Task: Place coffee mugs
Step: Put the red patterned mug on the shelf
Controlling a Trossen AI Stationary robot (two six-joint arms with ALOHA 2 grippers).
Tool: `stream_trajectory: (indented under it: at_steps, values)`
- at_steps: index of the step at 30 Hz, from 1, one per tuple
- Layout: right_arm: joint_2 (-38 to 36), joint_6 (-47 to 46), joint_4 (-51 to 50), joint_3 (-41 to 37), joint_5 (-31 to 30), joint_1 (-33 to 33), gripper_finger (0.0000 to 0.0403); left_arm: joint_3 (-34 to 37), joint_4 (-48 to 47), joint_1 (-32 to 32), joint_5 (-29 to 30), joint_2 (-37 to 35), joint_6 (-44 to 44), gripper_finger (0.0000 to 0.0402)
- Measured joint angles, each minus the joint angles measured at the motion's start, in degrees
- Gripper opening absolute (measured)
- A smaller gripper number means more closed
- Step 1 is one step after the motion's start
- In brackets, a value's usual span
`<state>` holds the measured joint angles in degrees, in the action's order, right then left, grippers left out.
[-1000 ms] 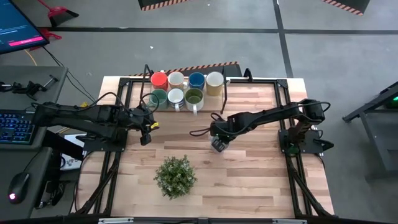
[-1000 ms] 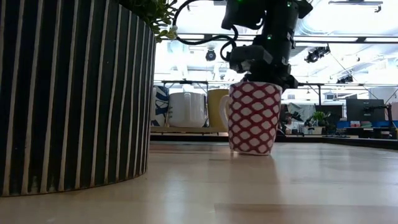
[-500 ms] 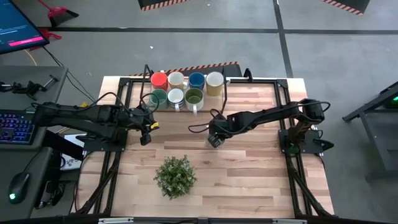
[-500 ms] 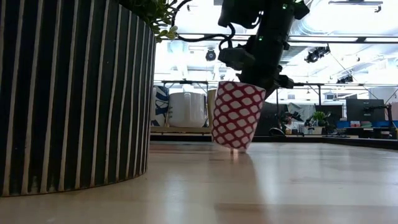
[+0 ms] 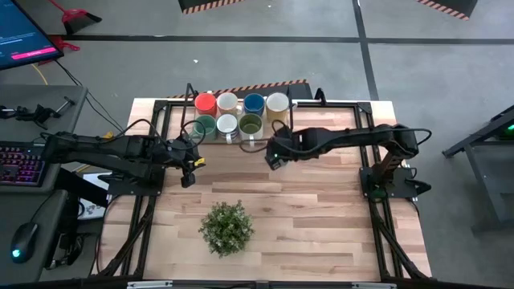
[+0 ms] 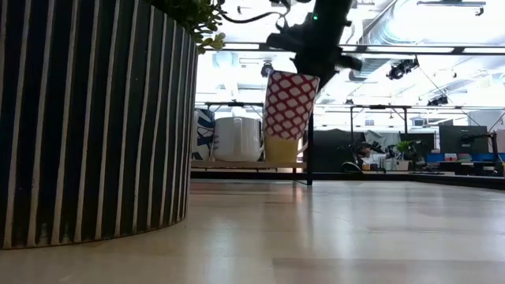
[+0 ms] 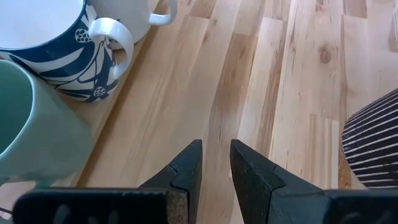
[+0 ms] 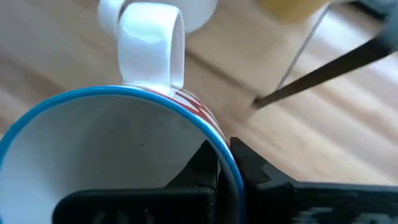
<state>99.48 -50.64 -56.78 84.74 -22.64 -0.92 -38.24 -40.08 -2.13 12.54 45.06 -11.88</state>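
**Right gripper: mug held aloft**

Right gripper (image 5: 274, 153) clamped on the rim of the red-patterned mug (image 6: 289, 105) (tilted, clear of the table (image 5: 321, 217)), near the far edge beside the mug group (image 5: 241, 114). Left gripper (image 7: 215, 163) idle, fingers slightly apart.

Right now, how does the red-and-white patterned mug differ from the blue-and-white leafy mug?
The patterned mug hangs tilted in the air, off the table, pinched at its rim by the right pincer; the leafy mug stands upright on the wood among the other mugs, untouched. The patterned mug wears a red lattice with a blue rim; the leafy mug has dark blue leaves. Both are white inside with white handles. The left pincer waits open, near the group.
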Motion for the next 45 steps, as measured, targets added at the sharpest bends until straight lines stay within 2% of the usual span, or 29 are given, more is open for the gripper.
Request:
stream_trajectory:
  at_steps: [5,12,18,26,30,34,40,45]
  values:
    - [0.0,4.72,-0.78,3.03,1.96,-0.57,0.0,0.0,-0.89,0.0,0.0,0.0,0.0,0.0074]
    - [-0.01,15.77,-0.4,0.54,8.61,1.35,0.0,0.0,-2.53,0.0,0.02,0.0,0.03,0.0074]
    - [0.0,37.18,2.99,0.3,9.69,3.22,0.0,0.0,-2.56,0.0,0.02,-0.02,0.09,0.0074]
    - [3.02,63.96,6.85,0.3,22.6,3.33,0.0,0.0,-2.58,0.0,0.02,0.0,0.15,0.0074]
    - [5.39,70.25,6.54,0.23,22.74,3.35,0.0,0.0,-2.55,0.0,0.02,0.0,0.09,0.0074]
    - [7.36,76.83,6.39,0.25,20.08,3.27,0.0,0.0,-2.56,0.0,0.02,-0.01,0.1,0.0074]
    - [8.33,90.13,6.02,0.25,16.05,3.32,0.0,0.0,-2.54,0.0,0.02,-0.02,0.1,0.0074]
    - [8.31,98.65,7.73,0.25,15.79,2.59,0.0,0.0,-2.53,0.0,0.02,0.0,0.11,0.0074]
